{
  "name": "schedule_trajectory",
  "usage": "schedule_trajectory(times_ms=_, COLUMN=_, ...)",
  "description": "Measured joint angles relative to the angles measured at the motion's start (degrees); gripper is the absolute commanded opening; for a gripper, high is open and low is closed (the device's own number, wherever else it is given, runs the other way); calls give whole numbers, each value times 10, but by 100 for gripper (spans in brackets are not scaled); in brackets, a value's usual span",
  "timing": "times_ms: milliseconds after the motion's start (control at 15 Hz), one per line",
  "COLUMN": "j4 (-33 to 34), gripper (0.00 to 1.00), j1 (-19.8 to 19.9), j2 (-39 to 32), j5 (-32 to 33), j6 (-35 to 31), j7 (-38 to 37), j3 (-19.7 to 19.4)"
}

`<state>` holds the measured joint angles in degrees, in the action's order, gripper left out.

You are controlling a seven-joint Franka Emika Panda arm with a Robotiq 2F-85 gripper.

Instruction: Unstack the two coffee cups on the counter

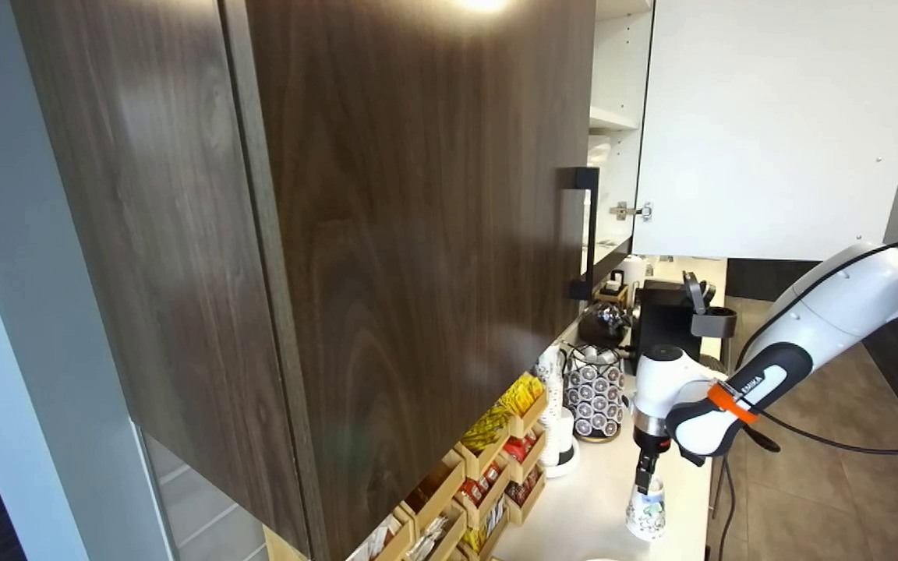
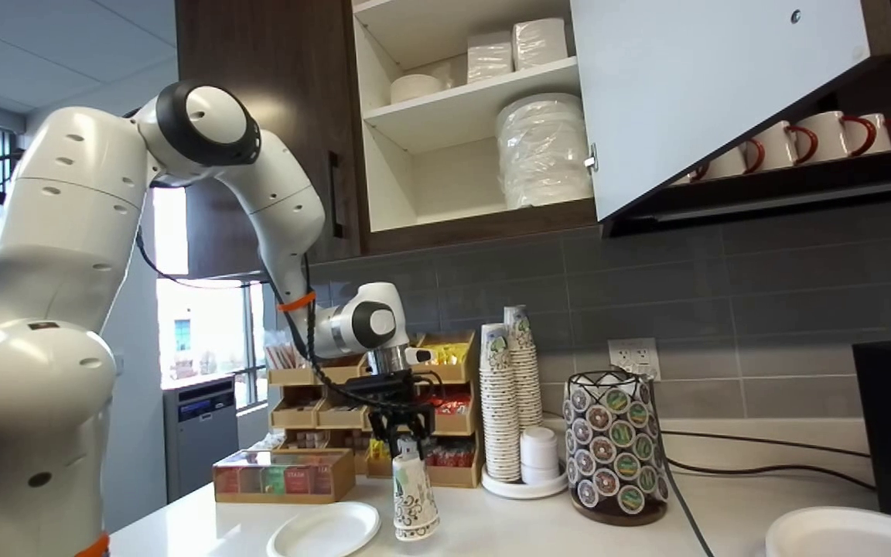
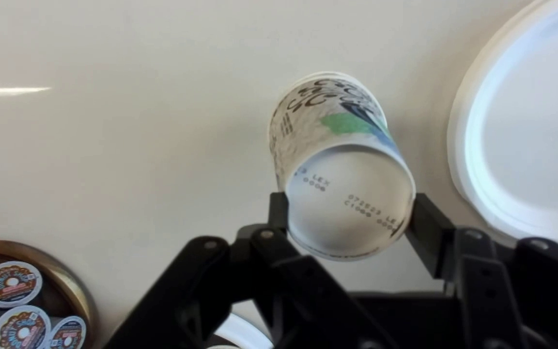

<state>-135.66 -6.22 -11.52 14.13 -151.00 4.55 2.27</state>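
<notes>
The two coffee cups [image 2: 414, 491] are nested, upside down and tilted, with two rims close together at the lower end. White with dark scrolls and a green-blue print, they also show in an exterior view [image 1: 646, 514] and the wrist view [image 3: 327, 118]. The inner cup is hidden except near its rim. My gripper [image 3: 351, 213] is shut on the outer cup, a finger against each side near its base; it also shows in both exterior views [image 1: 643, 477] [image 2: 407, 442]. The counter [image 2: 484, 534] lies below; I cannot tell whether the rims touch it.
A white plate [image 2: 326, 530] lies beside the cups and also shows in the wrist view [image 3: 535, 145]. Tall cup stacks [image 2: 500, 418], a pod canister [image 2: 614, 449], a tea box [image 2: 283, 476] and snack racks [image 2: 445, 410] stand behind. An open cabinet door [image 2: 716, 77] hangs above.
</notes>
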Motion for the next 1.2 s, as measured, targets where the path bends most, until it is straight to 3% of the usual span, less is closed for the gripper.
schedule_trajectory(times_ms=733, j4=0, gripper=38, j1=1, j2=6, j5=-5, j6=0, j7=5, j3=6)
schedule_trajectory(times_ms=1200, j4=-17, gripper=38, j1=6, j2=109, j5=-2, j6=14, j7=-9, j3=3)
